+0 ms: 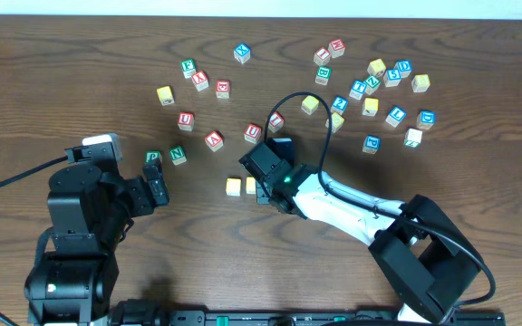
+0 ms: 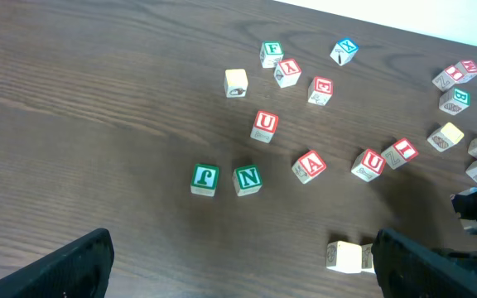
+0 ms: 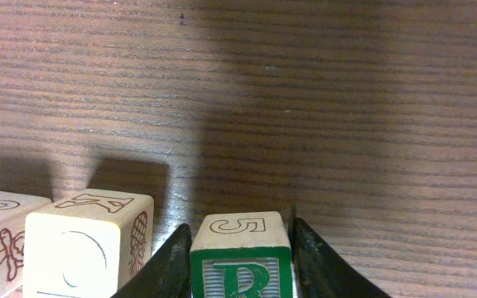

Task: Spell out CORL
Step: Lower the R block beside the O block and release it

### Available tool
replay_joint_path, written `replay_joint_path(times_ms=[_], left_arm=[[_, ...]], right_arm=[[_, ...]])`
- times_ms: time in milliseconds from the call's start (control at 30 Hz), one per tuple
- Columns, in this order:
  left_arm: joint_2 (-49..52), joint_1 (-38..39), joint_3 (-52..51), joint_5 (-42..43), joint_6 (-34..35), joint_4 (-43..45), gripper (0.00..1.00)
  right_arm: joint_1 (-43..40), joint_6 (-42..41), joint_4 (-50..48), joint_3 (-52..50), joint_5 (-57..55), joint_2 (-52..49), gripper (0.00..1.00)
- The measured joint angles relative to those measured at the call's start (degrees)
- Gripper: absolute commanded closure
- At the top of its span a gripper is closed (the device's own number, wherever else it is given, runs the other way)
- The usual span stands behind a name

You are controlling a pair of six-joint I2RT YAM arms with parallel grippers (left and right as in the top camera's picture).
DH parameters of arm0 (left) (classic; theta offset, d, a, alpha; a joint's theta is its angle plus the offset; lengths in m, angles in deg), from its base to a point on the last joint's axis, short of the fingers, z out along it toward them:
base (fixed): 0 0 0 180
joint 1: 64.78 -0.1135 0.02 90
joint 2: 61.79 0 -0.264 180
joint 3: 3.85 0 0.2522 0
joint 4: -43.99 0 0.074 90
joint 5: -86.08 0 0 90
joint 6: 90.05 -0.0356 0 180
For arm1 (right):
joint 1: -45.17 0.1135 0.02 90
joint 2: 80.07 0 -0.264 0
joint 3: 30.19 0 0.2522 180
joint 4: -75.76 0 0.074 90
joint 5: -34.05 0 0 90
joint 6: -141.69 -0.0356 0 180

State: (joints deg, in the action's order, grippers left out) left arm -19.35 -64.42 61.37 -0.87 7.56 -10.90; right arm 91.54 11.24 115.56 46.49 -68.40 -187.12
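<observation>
Right gripper (image 3: 242,242): fingers closed against both flanks of the R cube (image 3: 240,273) — no gap shows on either side in the wrist view.
R cube, position: squarely between the fingers, green letter upright and facing the wrist camera. It sits at the right end of the row, just beside the second yellow cube (image 3: 85,244), with one finger in the gap between them.
Row: first yellow cube (image 1: 234,186) and second yellow cube stand side by side on the table (image 1: 80,72), front centre. The R cube makes third in line (letters on the yellow faces cannot be confirmed from these views).
Reason for hold: judged a placement grip — the cube is held square and in line with its neighbours so the word reads straight.
Left gripper (image 1: 159,187): jaws spread wide, holding nothing, off to the left of the row, presumably to leave room.
Outstanding: L cube (image 1: 395,116), likely the blue-lettered white one among the scattered cubes (image 1: 370,107) far right; too small to confirm.
</observation>
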Motion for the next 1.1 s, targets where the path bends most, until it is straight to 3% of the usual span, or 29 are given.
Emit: replay_joint_path(times_ms=[1100], left_arm=[[0.0, 0.0, 0.0, 0.0, 0.0, 0.0, 0.02]], right_arm=[[-0.7, 0.0, -0.8, 3.0, -6.5, -0.1, 0.66]])
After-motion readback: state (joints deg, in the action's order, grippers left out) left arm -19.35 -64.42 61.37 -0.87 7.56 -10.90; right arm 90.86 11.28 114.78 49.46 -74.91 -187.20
